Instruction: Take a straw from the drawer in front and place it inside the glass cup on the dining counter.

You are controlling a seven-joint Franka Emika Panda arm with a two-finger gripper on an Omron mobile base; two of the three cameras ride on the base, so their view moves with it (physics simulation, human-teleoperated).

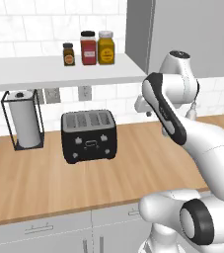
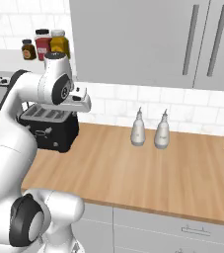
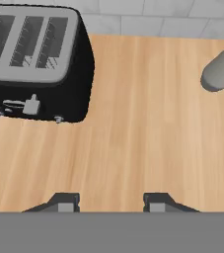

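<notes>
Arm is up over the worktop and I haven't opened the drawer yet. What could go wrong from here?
1. The open, empty gripper hangs over the bare worktop close to the toaster; a wide swing down toward the drawer fronts might clip it.
2. The two grey bottles stand on the other side of the arm and could be knocked over.
3. The drawers are shut, so the straw's drawer cannot be told; the wrong handle may get pulled.

Black toaster [image 1: 89, 137] (silver-grey top) on light-wood worktop [image 1: 44, 185].

No readable text (jar labels [image 1: 89, 52] too blurred).
</notes>
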